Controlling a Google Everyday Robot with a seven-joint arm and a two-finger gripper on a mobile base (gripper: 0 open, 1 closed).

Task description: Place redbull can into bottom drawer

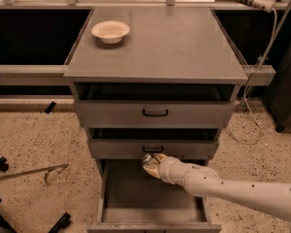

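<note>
The redbull can [147, 158] shows only as a shiny silver end at the tip of my gripper [153, 165]. The gripper is shut on the can and holds it over the rear part of the open bottom drawer [102, 198], just below the front of the middle drawer [153, 149]. My white arm [233, 191] reaches in from the lower right across the drawer. The rest of the can's body is hidden by the gripper. The drawer's grey floor shows in front of the gripper with nothing on it.
A cream round bowl [110, 31] sits on the grey cabinet top [160, 47] at the back left. The top drawer [155, 113] is slightly open. Cables [262, 57] hang at the right. Metal rods and black wheels [29, 171] lie on the speckled floor at the left.
</note>
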